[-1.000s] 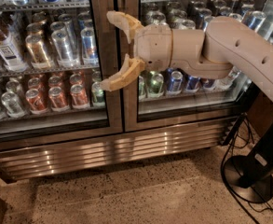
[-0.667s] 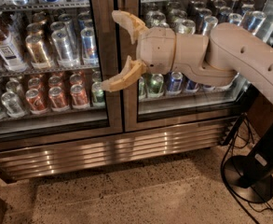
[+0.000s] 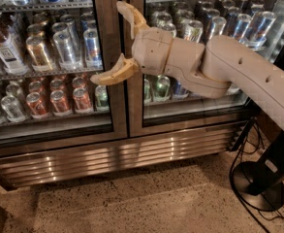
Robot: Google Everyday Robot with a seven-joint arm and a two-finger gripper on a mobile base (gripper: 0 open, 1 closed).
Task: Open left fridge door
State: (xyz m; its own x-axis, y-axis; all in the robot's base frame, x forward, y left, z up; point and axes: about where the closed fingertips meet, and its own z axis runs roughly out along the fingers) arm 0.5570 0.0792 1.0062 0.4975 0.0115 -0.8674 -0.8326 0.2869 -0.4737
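Currently the left fridge door (image 3: 113, 110) sits shut, flush with its twin, filling the left half of the fridge (image 3: 117, 154). In front of that door's steel stile by the centre seam, the end effector (image 3: 107, 42) has its fingers spread wide, gripping nothing. Its beige arm (image 3: 238, 67) crosses the right door (image 3: 195, 108). A black stand (image 3: 258, 183) rests on the floor (image 3: 132, 203) alongside.

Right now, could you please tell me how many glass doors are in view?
2. The left fridge door is on the left; its twin is on the right, partly behind the arm. No others show. The open end effector hangs before the left door's inner frame.
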